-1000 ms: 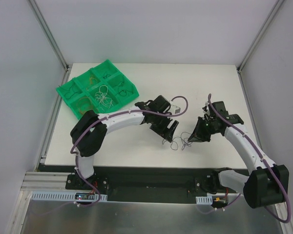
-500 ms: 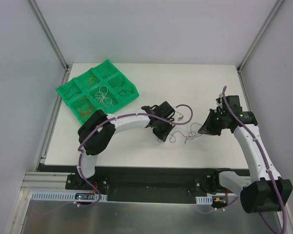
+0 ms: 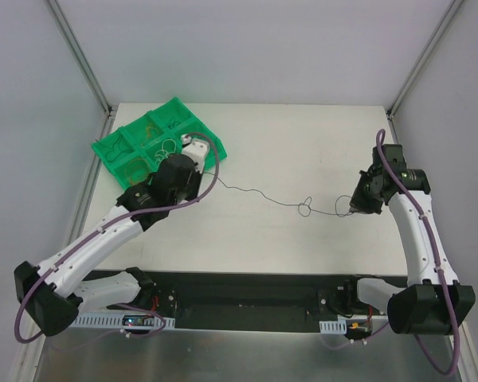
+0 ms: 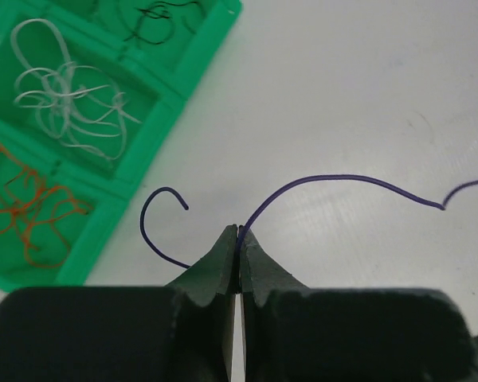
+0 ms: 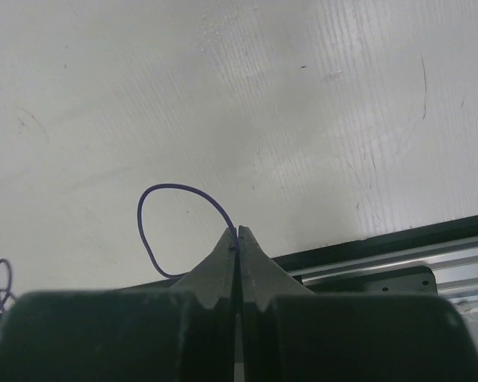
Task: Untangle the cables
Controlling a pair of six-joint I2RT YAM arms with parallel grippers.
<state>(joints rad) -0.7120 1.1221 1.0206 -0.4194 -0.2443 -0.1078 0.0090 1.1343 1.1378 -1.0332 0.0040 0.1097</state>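
- the left gripper (image 4: 238,231) has its fingers pressed together on a thin purple wire (image 4: 328,177). a second ago those fingers stood apart over a loose clump.
- a short curled end of the wire pokes out to the left of the fingertips. the long part arcs up and off to the right of them, over the white table (image 4: 358,79).
- the right gripper (image 5: 237,232) is clamped on the wire's other end, as it was a second ago. a rounded loop of the wire stands just left of its fingertips.
- a second ago the two grippers were near each other at mid-table, with the tangle bunched between them. now they are well apart.
- the wire runs between them as one long, nearly straight line, with a single small knot (image 3: 305,208) left in it, nearer the right fingers.
- the left fingers have moved back beside the green tray (image 4: 153,137), whose corner lies just up and left of them.
- in the tray's nearest compartments lie white wires (image 4: 68,103) and orange wires (image 4: 33,208).
- the right fingers have swung out toward the table's right side. the table's edge shows just to the right of them in the wrist view.
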